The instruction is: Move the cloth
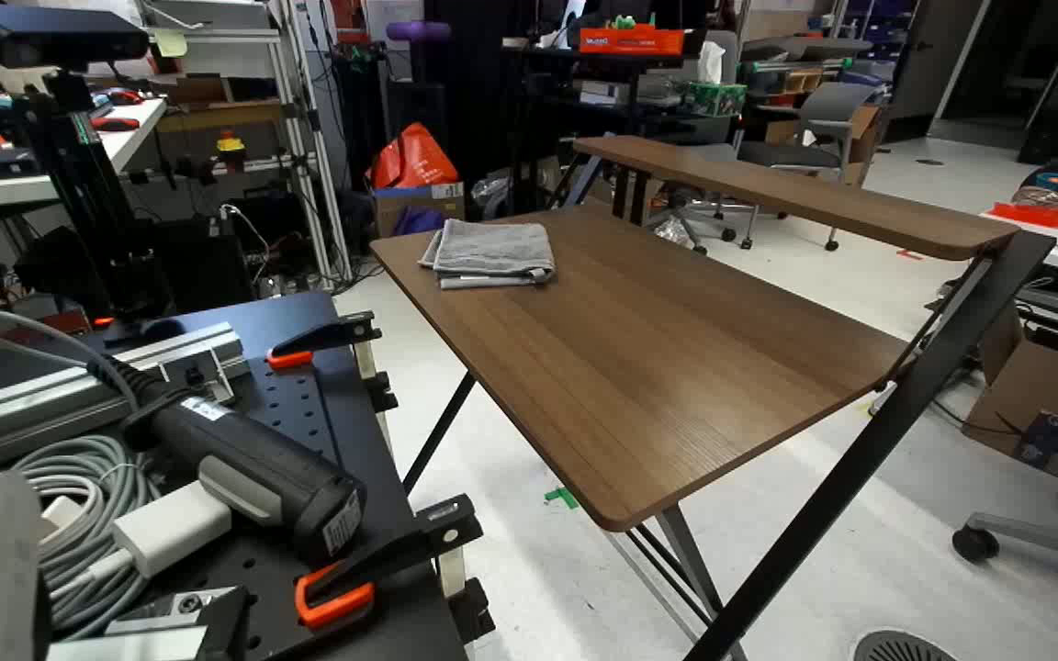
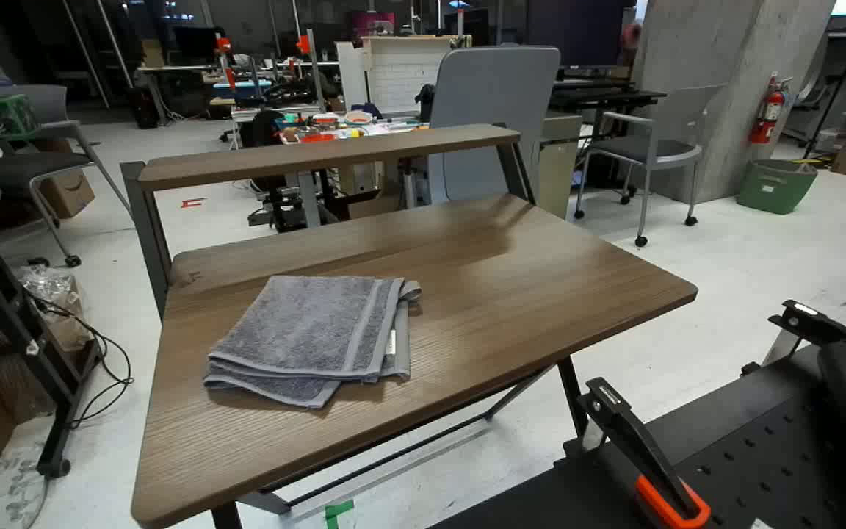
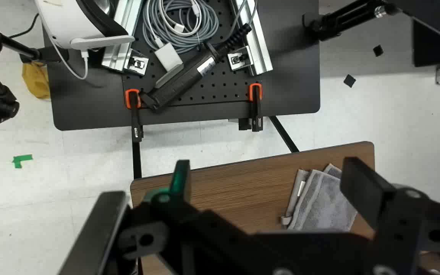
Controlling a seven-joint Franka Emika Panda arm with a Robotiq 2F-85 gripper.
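The cloth is a folded grey fabric piece with lighter stripes near one edge. It lies flat on the brown wooden desk (image 1: 676, 367) in both exterior views (image 1: 497, 248) (image 2: 305, 323). The wrist view also shows the cloth (image 3: 321, 202), partly hidden by the right finger and the gripper body. My gripper (image 3: 269, 175) is open, with its fingers wide apart and nothing between them. It is high above the desk, and the cloth is below it towards the right finger. The gripper does not show in either exterior view.
A raised shelf (image 1: 795, 193) runs along one long side of the desk. A black table (image 3: 288, 84) stands beside the desk across a gap. It carries orange-and-black clamps (image 3: 256, 103), coiled cables (image 3: 204, 30), metal rails and a black handheld device (image 3: 183, 80).
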